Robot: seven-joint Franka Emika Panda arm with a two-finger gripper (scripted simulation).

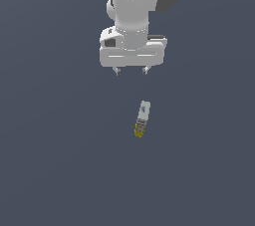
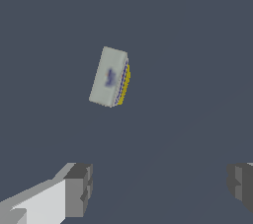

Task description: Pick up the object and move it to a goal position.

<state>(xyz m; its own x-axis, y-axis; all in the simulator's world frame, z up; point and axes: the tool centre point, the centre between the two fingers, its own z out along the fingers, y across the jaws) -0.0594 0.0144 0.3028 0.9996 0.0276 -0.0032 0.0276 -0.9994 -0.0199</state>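
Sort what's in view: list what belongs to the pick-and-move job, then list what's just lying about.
Belongs to the job:
- carton, white and yellow ends, lying apart from the arm
- gripper, open, holding nothing

Just lying about:
- nothing else visible, only the grey floor

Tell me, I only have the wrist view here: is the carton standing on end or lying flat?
Observer: It is lying flat. In the exterior view the carton shows its full length, pale end higher in the picture, yellow end lower, slanting slightly toward the exterior view's right at the top.
Operator: Is it on the surface or already lifted?
Observer: Not held. The gripper hangs apart from it, jaws open and empty.
Operator: Is the gripper lined up over it?
Observer: Not quite. In the exterior view the carton sits below the gripper and a little toward that view's right, under the right-hand fingertip rather than midway.
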